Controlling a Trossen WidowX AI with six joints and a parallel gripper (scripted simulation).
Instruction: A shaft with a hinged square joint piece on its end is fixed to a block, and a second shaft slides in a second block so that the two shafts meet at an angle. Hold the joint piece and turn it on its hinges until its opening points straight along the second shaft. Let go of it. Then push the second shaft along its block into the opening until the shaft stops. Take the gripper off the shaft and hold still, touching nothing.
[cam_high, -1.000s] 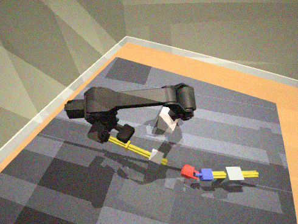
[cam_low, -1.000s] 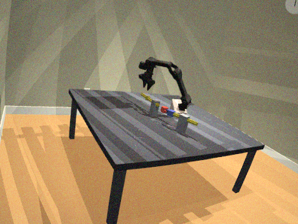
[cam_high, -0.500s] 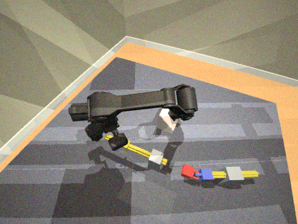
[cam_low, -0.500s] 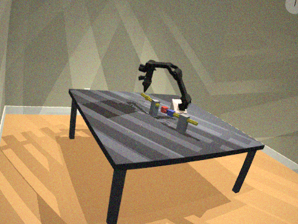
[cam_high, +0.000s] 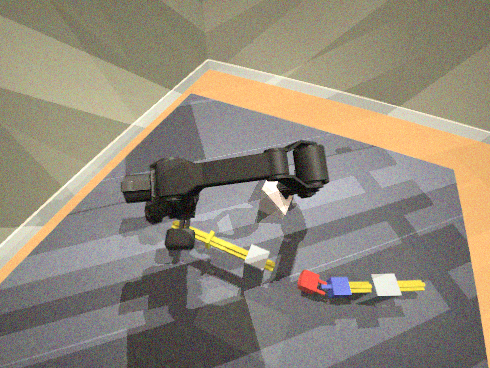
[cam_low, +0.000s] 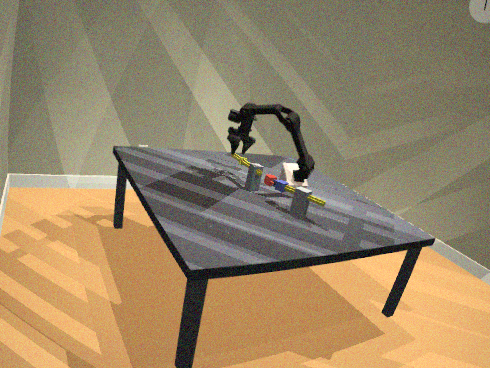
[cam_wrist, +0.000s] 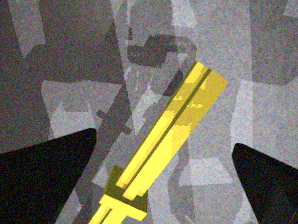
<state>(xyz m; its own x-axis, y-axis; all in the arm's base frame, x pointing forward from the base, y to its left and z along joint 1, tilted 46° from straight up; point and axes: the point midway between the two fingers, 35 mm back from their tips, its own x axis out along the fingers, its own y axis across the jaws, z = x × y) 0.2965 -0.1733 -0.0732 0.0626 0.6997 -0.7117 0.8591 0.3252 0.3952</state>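
My gripper (cam_low: 239, 151) (cam_wrist: 164, 142) is open and empty, above the outer end of the second shaft (cam_high: 227, 246) (cam_wrist: 172, 130). In the wrist view this yellow shaft runs diagonally between the spread fingers, with its collar (cam_high: 210, 240) (cam_wrist: 125, 207) near the bottom. The shaft passes through the second block (cam_high: 256, 257) (cam_low: 254, 177); its short inner end stands apart from the red joint piece (cam_high: 309, 281) (cam_low: 270, 179). The red piece is turned toward the second shaft; its opening is too small to see. Behind it are the blue hinge part (cam_high: 340, 286) (cam_low: 280, 186) and first shaft (cam_high: 412, 285) (cam_low: 317, 200), held in the first block (cam_high: 386, 285) (cam_low: 300, 202).
The arm (cam_high: 232, 170) (cam_low: 298, 142) reaches over the table from its base beside a whitish, angular object (cam_high: 276, 197) (cam_low: 288, 172). This object stands behind the two blocks in the exterior view. Dark shadows and light stripes cross the table top (cam_high: 210, 345) (cam_low: 225, 245).
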